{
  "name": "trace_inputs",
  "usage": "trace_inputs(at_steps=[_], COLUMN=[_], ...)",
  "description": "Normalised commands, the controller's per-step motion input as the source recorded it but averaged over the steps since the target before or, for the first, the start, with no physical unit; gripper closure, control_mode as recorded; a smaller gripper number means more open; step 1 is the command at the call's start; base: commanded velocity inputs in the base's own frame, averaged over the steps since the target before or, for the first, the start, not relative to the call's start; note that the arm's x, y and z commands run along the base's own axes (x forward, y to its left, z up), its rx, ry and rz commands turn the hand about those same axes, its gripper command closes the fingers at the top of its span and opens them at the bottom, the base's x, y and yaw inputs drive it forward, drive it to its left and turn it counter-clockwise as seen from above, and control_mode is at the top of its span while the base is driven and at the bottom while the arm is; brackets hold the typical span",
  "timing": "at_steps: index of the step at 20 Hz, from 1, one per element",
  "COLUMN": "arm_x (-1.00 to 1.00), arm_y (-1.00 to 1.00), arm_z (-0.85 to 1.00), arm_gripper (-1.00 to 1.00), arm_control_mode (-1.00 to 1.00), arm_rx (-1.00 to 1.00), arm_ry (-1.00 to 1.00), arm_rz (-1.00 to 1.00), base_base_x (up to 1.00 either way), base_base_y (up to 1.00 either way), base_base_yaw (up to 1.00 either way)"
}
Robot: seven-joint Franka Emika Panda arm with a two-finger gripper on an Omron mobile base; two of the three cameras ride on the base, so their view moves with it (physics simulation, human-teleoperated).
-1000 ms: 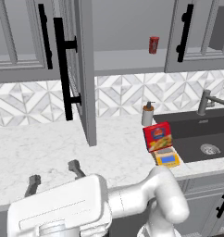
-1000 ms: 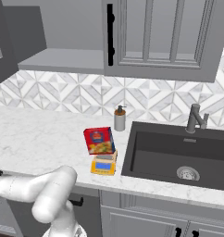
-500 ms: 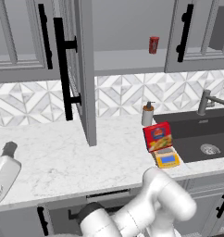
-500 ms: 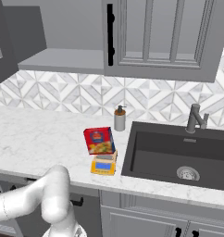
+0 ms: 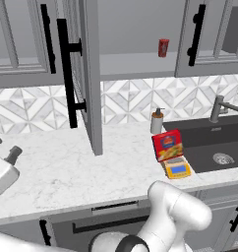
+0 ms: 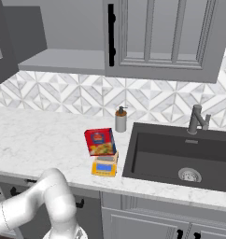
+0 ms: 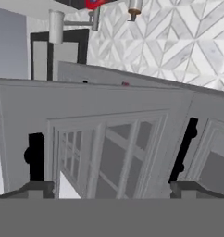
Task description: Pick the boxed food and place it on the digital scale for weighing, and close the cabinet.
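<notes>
- The gripper (image 5: pixel 5 150) sits at the far left over the counter (image 5: pixel 67 172), with its two dark fingertips (image 5: pixel 14 153) spread as wide as they go and nothing between them; it touches nothing.
- In the hand view, rolled well off the room's level, the fingertips (image 7: pixel 37 189) stand far apart at the bottom, looking toward the panelled cabinet doors.
- The cabinet door (image 5: pixel 86 74) stands swung out toward the room, edge-on, with its long black bar handle (image 5: pixel 68 74) facing left. This appears to be the part still to do.
- A door like this should be stiff and light to swing; a push on the flat outer face near the free edge, or a hook on the handle, looks like the easiest way to move it.
- The boxed food (image 5: pixel 167 145) stands tilted with its lower edge on the scale (image 5: pixel 177 169), close to the sink (image 5: pixel 214 147), so that part of the task looks done.
- The carton looks light, stiff and easy to topple; its narrow sides would be the place to grip it.
- A small red can (image 5: pixel 163 47) stands on the open shelf (image 5: pixel 135 66), and a soap bottle (image 5: pixel 156 121) stands behind the carton.
</notes>
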Motion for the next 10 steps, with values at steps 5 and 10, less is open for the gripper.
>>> trace_inputs(at_steps=[5,10], arm_x=[0.46,0.42], arm_y=[-0.19,-0.54], arm_z=[0.11,0.26], arm_gripper=[-1.00,-1.00], arm_control_mode=[-1.00,-1.00], arm_rx=[0.03,0.04], arm_ry=[0.00,-0.01], arm_rz=[-0.11,-0.04], base_base_x=[0.00,0.00], base_base_y=[0.00,0.00], base_base_yaw=[0.00,0.00])
